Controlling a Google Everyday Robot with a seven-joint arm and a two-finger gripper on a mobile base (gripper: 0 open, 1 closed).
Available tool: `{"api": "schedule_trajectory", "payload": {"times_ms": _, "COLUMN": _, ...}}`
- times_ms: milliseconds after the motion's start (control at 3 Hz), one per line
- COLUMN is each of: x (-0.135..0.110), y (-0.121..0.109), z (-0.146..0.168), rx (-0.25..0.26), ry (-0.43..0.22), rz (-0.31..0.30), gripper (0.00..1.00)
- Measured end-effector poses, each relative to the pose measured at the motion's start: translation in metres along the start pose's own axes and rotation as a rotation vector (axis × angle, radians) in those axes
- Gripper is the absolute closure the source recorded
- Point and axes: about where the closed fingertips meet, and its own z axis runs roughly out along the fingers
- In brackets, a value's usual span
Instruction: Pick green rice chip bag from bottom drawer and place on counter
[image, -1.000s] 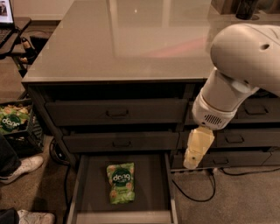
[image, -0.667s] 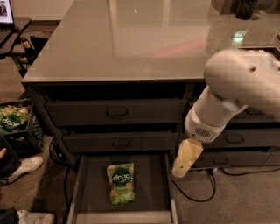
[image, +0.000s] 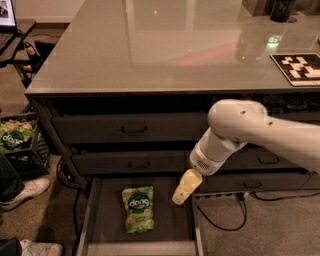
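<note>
Since the green chip bag (image: 138, 209) lies flat on the floor of the open bottom drawer (image: 167, 220), a little left of the drawer's middle, the pick turns on closing the sideways gap from the gripper (image: 185, 189). The gripper hangs over the drawer's right part, near its back and just inside its right wall, pointing down and toward the bag. I cannot tell whether the gripper is open or closed, but it holds nothing. The bag is near the gripper, apart from it, to its left as seen and lower, closer to the drawer's front. The bag's long axis runs roughly front to back in the drawer, with the round logo at the end nearer the cabinet.

By my reading, the reach is under way and the grasp has not begun. Nothing lies on the drawer floor between gripper and bag. What crowds the move is the drawer's right wall beside the gripper and the closed drawers (image: 130, 128) just above the drawer's back, under which the white arm (image: 240, 125) must stay clear.

Above the drawer, the glossy table (image: 150, 50) carries a black-and-white patterned board (image: 300, 67) at its far right. Left of the drawer stands a black crate (image: 20, 150) with similar green bags (image: 12, 139), and a white shoe (image: 27, 192). A cable (image: 220, 225) loops on the carpet right of the drawer.
</note>
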Motion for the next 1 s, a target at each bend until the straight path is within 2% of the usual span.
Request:
{"api": "schedule_trajectory", "payload": {"times_ms": 333, "x": 0.002, "y": -0.001, "z": 0.011, "rx": -0.017, "ry": 0.003, "rz": 0.008, "gripper": 0.0}}
{"api": "schedule_trajectory", "payload": {"times_ms": 667, "x": -0.001, "y": 0.002, "z": 0.039, "rx": -0.045, "ry": -0.027, "rz": 0.014, "gripper": 0.0}}
{"api": "schedule_trajectory", "payload": {"times_ms": 1000, "x": -0.007, "y": -0.009, "z": 0.084, "rx": -0.021, "ry": -0.075, "rz": 0.094, "gripper": 0.0}}
